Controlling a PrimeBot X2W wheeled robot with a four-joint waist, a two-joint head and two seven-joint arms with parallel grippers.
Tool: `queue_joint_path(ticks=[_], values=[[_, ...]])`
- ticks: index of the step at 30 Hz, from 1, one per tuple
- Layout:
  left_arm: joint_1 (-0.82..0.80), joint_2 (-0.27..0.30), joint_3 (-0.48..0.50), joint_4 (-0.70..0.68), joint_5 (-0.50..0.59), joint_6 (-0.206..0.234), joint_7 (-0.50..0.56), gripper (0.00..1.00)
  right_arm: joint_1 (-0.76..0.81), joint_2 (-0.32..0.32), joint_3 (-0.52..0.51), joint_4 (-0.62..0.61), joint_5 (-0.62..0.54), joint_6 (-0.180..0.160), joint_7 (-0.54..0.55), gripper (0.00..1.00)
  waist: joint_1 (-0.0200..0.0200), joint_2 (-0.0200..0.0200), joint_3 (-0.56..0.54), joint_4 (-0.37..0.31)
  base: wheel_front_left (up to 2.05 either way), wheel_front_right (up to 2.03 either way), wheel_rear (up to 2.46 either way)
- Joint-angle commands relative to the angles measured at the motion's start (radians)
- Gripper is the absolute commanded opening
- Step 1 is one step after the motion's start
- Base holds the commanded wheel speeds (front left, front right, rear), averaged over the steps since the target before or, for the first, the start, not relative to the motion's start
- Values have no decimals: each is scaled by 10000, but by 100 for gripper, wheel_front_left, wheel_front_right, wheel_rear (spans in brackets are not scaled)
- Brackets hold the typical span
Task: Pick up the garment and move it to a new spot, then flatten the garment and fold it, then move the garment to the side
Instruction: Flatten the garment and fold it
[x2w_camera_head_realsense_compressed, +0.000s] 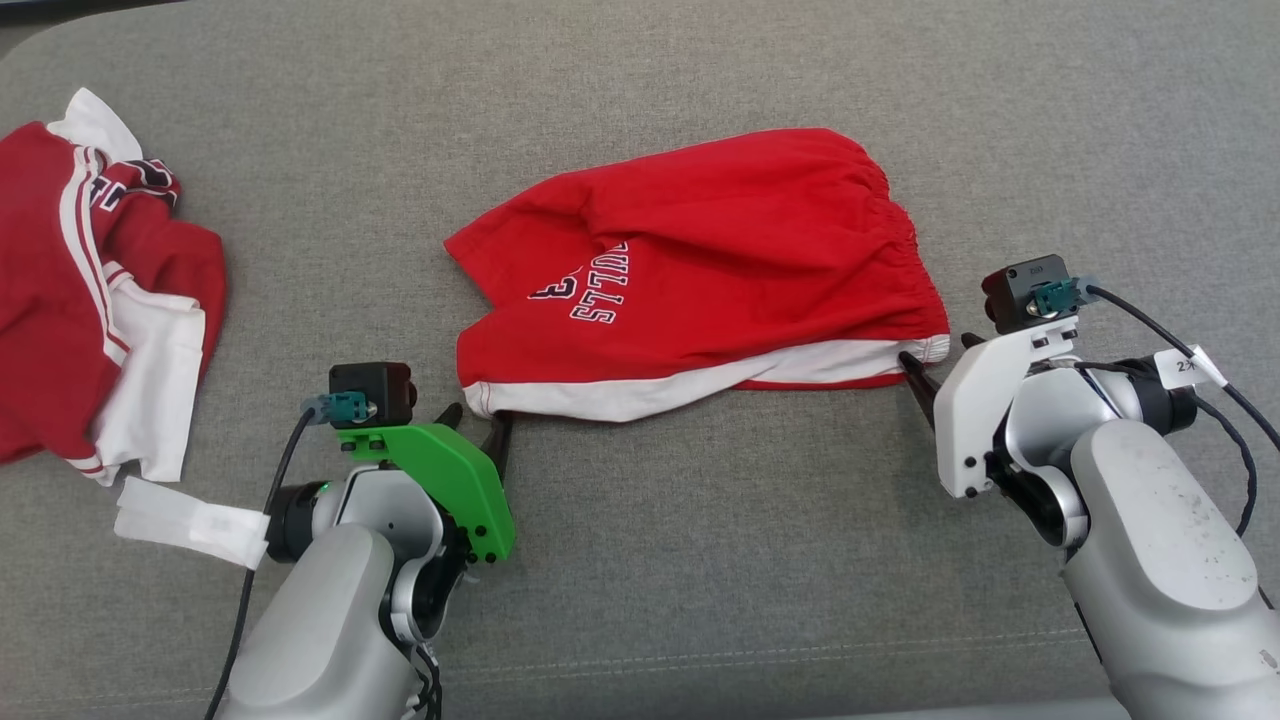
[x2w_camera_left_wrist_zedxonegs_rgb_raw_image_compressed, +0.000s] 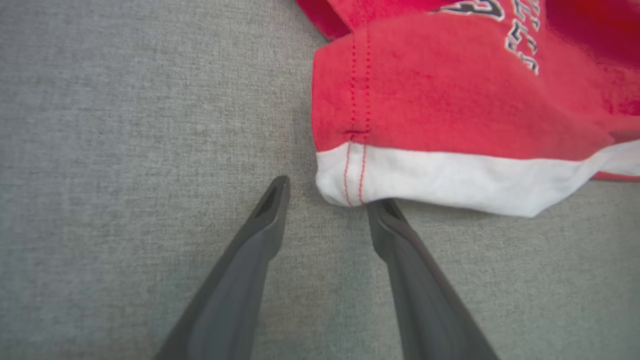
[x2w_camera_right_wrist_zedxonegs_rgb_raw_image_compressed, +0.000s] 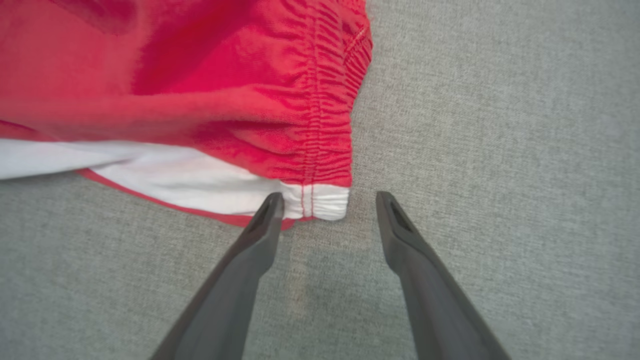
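Close to the robot, the left claw (x2w_camera_head_realsense_compressed: 476, 425) and the right claw (x2w_camera_head_realsense_compressed: 935, 352) stand wide open, holding nothing, one at each white corner of the red shorts (x2w_camera_head_realsense_compressed: 700, 270) on the grey couch (x2w_camera_head_realsense_compressed: 700, 560). Shut too early, they could pinch one layer and slip.

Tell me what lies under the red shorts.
Grey upholstery surrounds the red shorts; a white band shows under their near edge. Anything else beneath is covered.
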Motion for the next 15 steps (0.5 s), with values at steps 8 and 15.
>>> queue_joint_path(ticks=[8, 15], values=[[-239, 10, -33, 52, -75, -83, -156, 7, -143, -90, 30, 97, 147, 1, -54, 0, 0, 0, 45, 20, 0, 0, 0], [-196, 185, -84, -47, 7, -148, -317, 0, -21, -149, 1, 28, 291, 1, -184, 0, 0, 0, -72, 78, 0, 0, 0]])
